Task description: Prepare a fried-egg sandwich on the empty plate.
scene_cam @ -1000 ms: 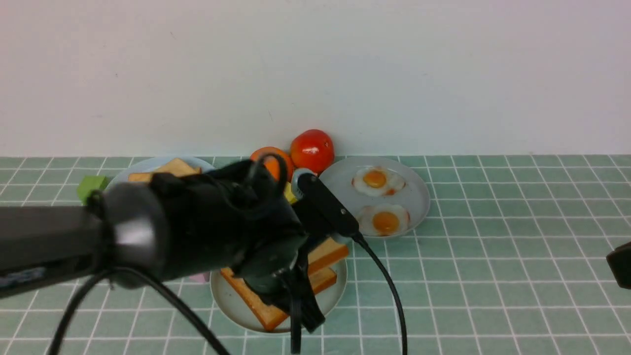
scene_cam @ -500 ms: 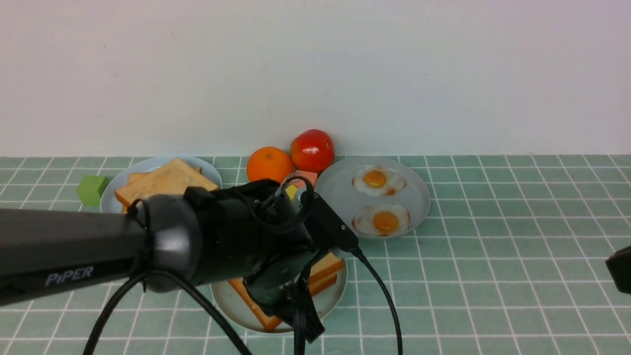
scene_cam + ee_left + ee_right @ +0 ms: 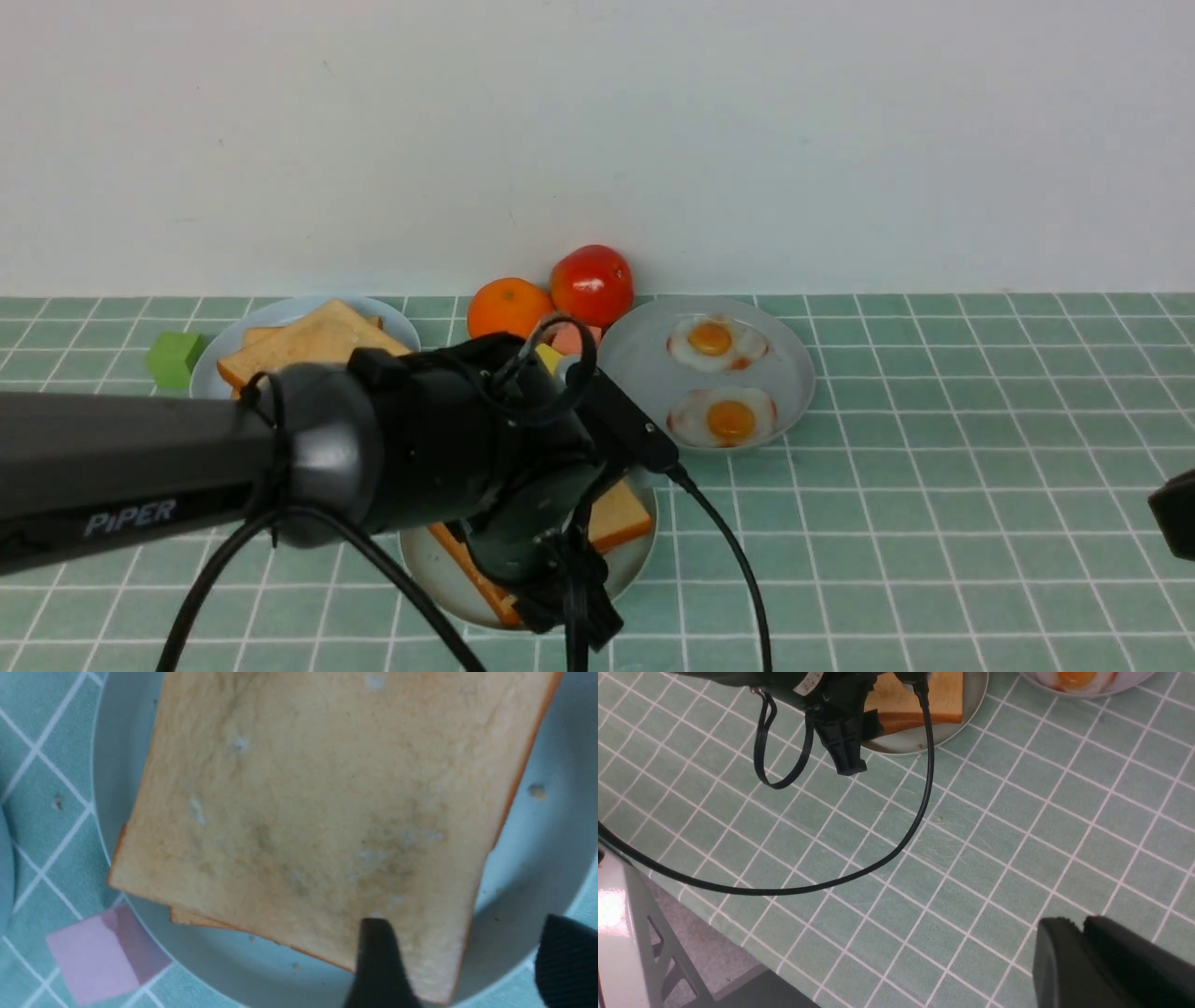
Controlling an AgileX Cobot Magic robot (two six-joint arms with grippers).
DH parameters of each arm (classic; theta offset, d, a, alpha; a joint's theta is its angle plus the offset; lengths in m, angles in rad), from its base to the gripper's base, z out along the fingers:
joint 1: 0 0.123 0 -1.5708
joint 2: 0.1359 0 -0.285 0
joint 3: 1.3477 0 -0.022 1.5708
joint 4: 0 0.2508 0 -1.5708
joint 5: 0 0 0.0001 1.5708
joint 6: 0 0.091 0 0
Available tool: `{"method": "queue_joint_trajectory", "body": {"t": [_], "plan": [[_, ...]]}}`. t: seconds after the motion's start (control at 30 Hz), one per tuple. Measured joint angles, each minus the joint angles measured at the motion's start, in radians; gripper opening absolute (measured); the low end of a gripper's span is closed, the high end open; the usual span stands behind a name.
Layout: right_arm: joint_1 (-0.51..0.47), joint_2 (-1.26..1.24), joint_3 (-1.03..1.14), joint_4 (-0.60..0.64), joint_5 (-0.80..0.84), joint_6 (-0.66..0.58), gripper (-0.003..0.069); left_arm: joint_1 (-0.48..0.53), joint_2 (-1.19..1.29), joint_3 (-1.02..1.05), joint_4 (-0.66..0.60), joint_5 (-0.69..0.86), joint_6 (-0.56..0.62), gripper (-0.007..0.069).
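Front view: the left arm [image 3: 140,467] sweeps in and its wrist hangs right over the plate [image 3: 638,558], blocking most of it. Poking out from under, the sandwich [image 3: 624,515] lies flat on the plate. It is square, so there's no long side to speak of, and it sits cornerwise, with one corner toward the plate's right rim and one toward its near rim. Behind the plate and to the right is an egg plate [image 3: 644,359] with two fried eggs. Straight behind are an orange [image 3: 507,310] and a tomato [image 3: 591,283]; behind and left, a toast pile [image 3: 308,343] and a green block [image 3: 173,358]. A cable [image 3: 724,541] drops past the plate's right rim. The right claw [image 3: 1176,511] just nicks in, well apart to the plate's right.

Left wrist view shows what the arm hid: the whole top slice, with the lower slice's edge peeking out, slightly askew. What's between the slices is hidden. The left claw [image 3: 465,933] is spread wide, one finger [image 3: 378,966] over the toast's corner and the other over the plate's rim, gripping nothing. A pink square [image 3: 107,952] sits just beside the rim.

Right wrist view catches the sandwich's crust edge on the plate and the cable trailing over the tablecloth [image 3: 971,858]. The right claw's fingers are pressed together, empty.
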Motion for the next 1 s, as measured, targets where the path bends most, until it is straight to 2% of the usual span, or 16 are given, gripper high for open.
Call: {"method": "queue_joint_trajectory", "body": {"t": [0.1, 0.17, 0.23, 0.33, 0.43, 0.5, 0.67, 0.77, 1.0], "plan": [[0.000, -0.003, 0.000, -0.024, 0.002, 0.000, 0.0085, -0.007, -0.053, -0.025, -0.053, 0.039, 0.000, 0.0478], [0.000, -0.009, 0.000, -0.045, 0.006, 0.000, 0.0087, -0.019, -0.117, -0.027, -0.075, 0.044, -0.001, 0.0446], [0.000, -0.025, 0.000, -0.060, 0.012, 0.018, 0.0087, -0.040, -0.216, -0.025, -0.099, 0.041, -0.005, 0.0365], [0.000, -0.078, 0.000, -0.095, 0.031, 0.062, 0.0087, -0.065, -0.463, 0.027, -0.139, -0.033, -0.019, 0.0135], [0.000, -0.152, 0.000, -0.142, 0.041, 0.115, 0.0087, -0.066, -0.677, 0.148, -0.168, -0.134, -0.037, -0.0011], [0.000, -0.188, 0.000, -0.164, 0.044, 0.141, 0.0084, -0.066, -0.797, 0.219, -0.178, -0.182, -0.047, -0.0013], [0.000, -0.382, 0.047, -0.239, 0.047, 0.242, 0.0000, -0.066, -1.254, 0.599, -0.197, -0.453, -0.081, -0.0013], [0.000, -0.473, 0.109, -0.254, 0.048, 0.278, -0.0006, -0.066, -1.439, 0.769, -0.197, -0.583, -0.099, -0.0013], [0.000, -0.645, 0.296, -0.312, 0.010, 0.379, 0.0000, -0.066, -1.756, 0.977, -0.201, -0.647, -0.162, -0.0013]]}}
